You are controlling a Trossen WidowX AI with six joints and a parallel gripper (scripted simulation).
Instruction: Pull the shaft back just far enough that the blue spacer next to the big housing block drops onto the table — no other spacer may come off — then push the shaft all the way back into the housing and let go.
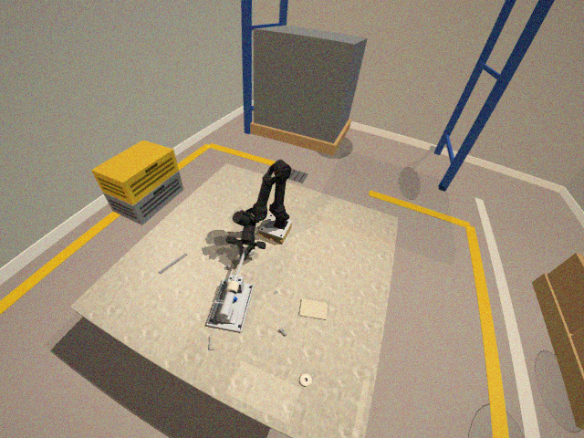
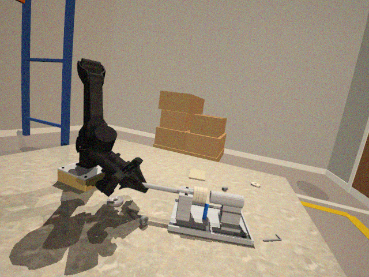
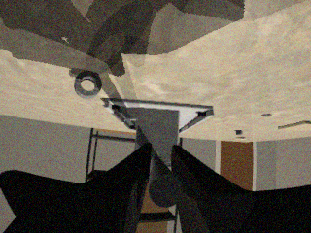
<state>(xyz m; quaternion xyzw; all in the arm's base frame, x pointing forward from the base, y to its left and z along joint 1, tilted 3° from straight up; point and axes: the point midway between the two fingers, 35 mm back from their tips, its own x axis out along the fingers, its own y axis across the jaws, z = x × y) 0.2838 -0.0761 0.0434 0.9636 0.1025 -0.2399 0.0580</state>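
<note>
My gripper point(image 1: 245, 251) point(image 2: 145, 186) point(image 3: 161, 149) is shut on the grey shaft point(image 2: 162, 188) point(image 3: 162, 194), which runs into the near support block point(image 2: 184, 208). The cream spacers point(image 1: 233, 286) point(image 2: 200, 195) sit together beyond that block. A gap parts them from the big housing block point(image 1: 226, 307) point(image 2: 226, 199), and no shaft shows in it. The blue spacer point(image 1: 234, 299) point(image 2: 205, 211) is off the shaft, on edge below the gap, over the base plate point(image 2: 208, 236). I cannot tell whether it touches the plate.
A grey ring point(image 2: 115, 201) point(image 3: 87, 83) lies below the gripper. A hex key point(image 2: 271, 239), a pale pad point(image 1: 313, 308) point(image 2: 196, 174), a cream washer point(image 1: 305, 380) point(image 2: 255, 184) and a small dark part point(image 1: 282, 332) lie around the fixture. A thin rod point(image 1: 172, 263) lies at the side.
</note>
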